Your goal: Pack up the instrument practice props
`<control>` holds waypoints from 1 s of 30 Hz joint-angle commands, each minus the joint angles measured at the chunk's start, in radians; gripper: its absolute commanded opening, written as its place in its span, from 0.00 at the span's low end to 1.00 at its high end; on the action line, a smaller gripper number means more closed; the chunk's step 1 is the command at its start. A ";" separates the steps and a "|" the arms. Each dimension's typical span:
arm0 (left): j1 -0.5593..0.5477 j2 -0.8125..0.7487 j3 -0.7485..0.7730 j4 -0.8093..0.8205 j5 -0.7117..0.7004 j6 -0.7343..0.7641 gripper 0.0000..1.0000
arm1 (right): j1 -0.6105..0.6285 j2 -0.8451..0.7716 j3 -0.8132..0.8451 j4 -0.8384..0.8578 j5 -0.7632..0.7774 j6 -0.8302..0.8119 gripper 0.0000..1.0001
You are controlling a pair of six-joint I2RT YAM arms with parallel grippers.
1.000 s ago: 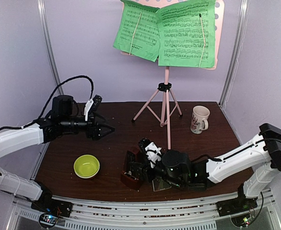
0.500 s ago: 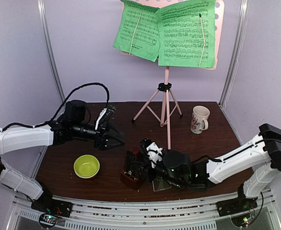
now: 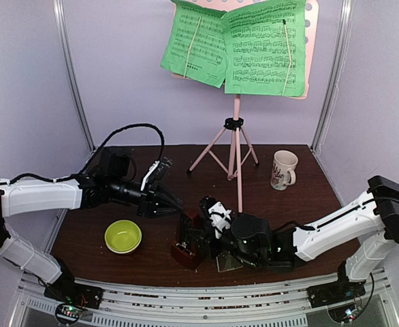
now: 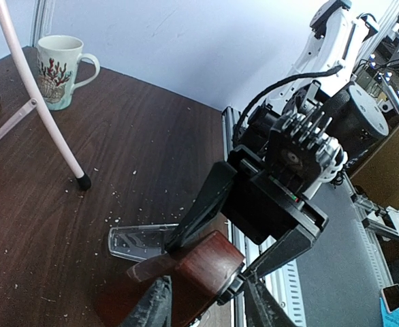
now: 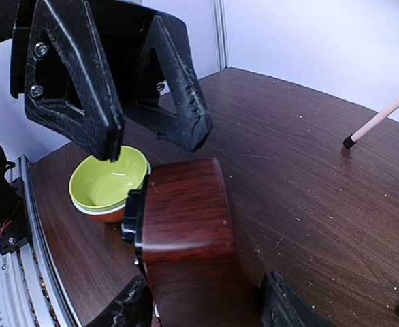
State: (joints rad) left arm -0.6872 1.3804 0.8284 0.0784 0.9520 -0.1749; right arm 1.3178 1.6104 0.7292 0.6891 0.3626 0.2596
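Dark-red metronome [image 5: 186, 225] seems clamped in my right fingers [image 5: 131, 310]; my left fingers [image 5: 84, 88], partly open, just swung close, likely to help pack.

Glossy dark red wood-look metronome [image 5: 186, 225], clear plastic cover [image 4: 139, 240] (smooth), matt wood-grain table [image 3: 288, 204], shiny bowl [image 3: 123, 236]

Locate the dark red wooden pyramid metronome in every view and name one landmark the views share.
Top external: dark red wooden pyramid metronome, low centre, right of the yellow-green bowl.
Left wrist: bottom centre.
Right wrist: centre foreground.
Shared landmark: pink tripod stand leg.
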 commanded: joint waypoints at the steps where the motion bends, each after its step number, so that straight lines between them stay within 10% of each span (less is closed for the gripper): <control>1: -0.009 0.008 0.014 0.037 0.037 0.007 0.38 | -0.005 0.018 0.028 -0.021 0.052 0.024 0.56; 30: -0.015 0.003 0.020 0.017 0.022 0.020 0.31 | -0.029 0.031 0.064 -0.049 0.087 0.060 0.66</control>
State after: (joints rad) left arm -0.6960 1.3827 0.8284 0.0784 0.9691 -0.1738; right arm 1.3006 1.6356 0.7700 0.6556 0.4068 0.3077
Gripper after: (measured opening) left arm 0.311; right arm 0.640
